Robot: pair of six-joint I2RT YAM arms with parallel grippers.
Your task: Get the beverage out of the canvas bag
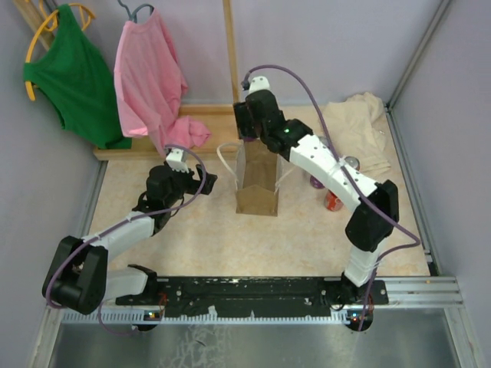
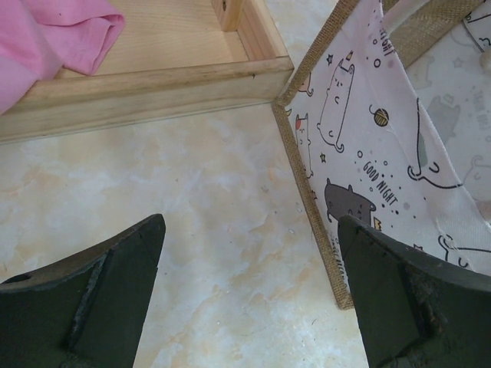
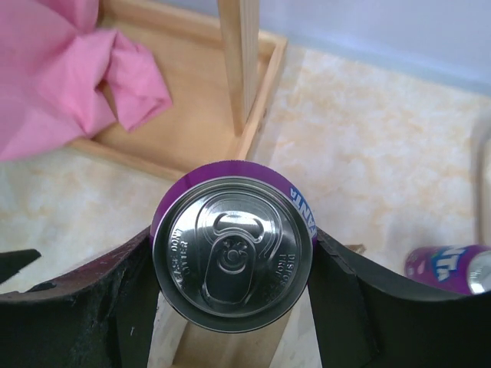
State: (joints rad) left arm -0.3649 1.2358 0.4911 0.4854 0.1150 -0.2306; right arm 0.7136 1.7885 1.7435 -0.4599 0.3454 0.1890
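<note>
The tan canvas bag [image 1: 257,188] with white loop handles stands open at the table's middle. In the left wrist view its cat-print outer side shows at the right. My right gripper [image 3: 232,261] is shut on a purple Fanta can [image 3: 232,249], seen top-on, and holds it above the bag's mouth [image 3: 222,349]. In the top view the right gripper [image 1: 249,136] hangs over the bag's far end, and a bit of the can shows below it. My left gripper [image 1: 201,184] is open and empty just left of the bag, over bare table [image 2: 249,291].
Three more cans [image 1: 333,201] lie right of the bag, one purple [image 3: 449,268]. A cream cloth [image 1: 360,126] lies at the back right. A wooden rack base [image 1: 153,149] and post [image 3: 239,61] with pink [image 1: 149,77] and green [image 1: 73,77] shirts stand behind.
</note>
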